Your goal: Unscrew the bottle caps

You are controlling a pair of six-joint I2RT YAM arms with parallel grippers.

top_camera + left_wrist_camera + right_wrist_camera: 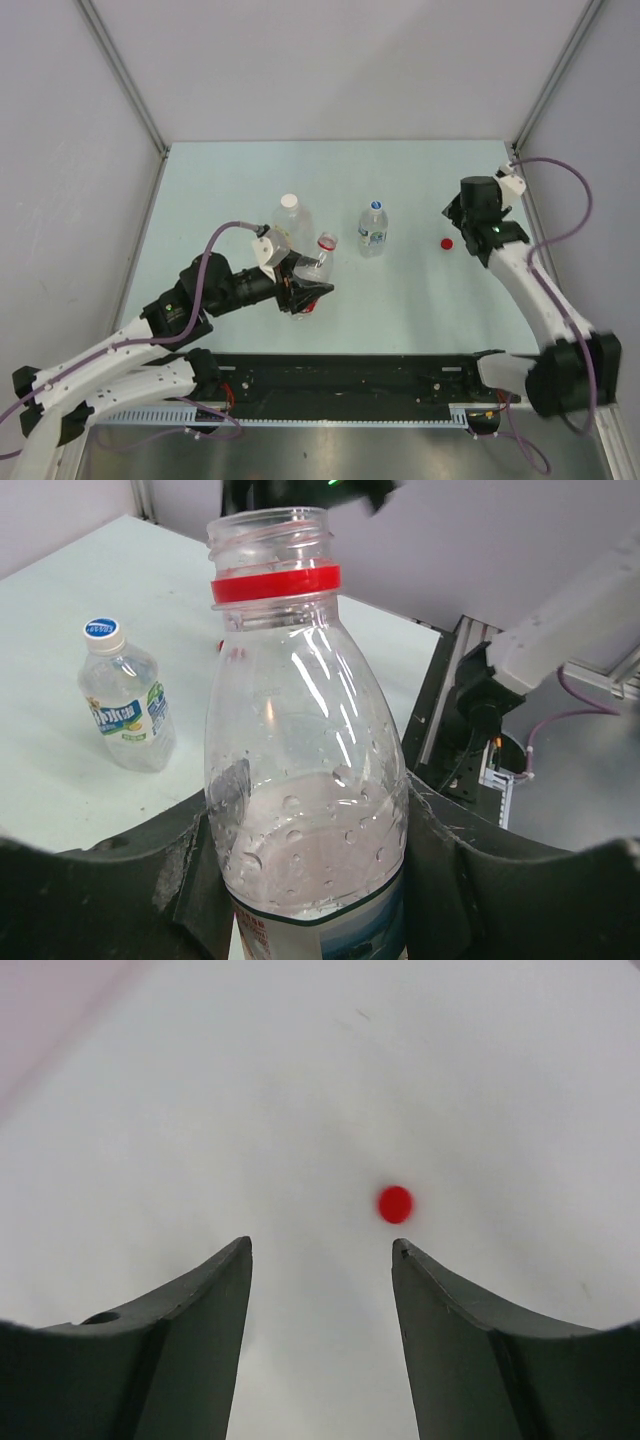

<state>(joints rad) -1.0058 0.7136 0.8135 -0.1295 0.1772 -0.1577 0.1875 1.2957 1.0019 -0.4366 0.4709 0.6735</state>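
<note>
The pale table [200, 200] carries everything. The left arm [120, 350] stretches high from the near left toward the centre. Its left gripper [303, 290] is clamped on the body of a clear plastic bottle with a red neck ring [300, 780], which leans with its mouth uncapped. The right arm [535, 300] reaches up the table's right side, wrist turned down. The right gripper [320, 1250] has its jaws apart and holds nothing.

Just behind the held bottle stands a large clear bottle with a white cap [290, 222]. To its right is a small clear bottle with a blue cap [373, 232]. A small round red plastic cap [446, 242] lies on the table near the right gripper.

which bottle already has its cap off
The bottle in the left hand: bare threaded neck, only a red ring. The others wear a white cap and a blue cap.
</note>
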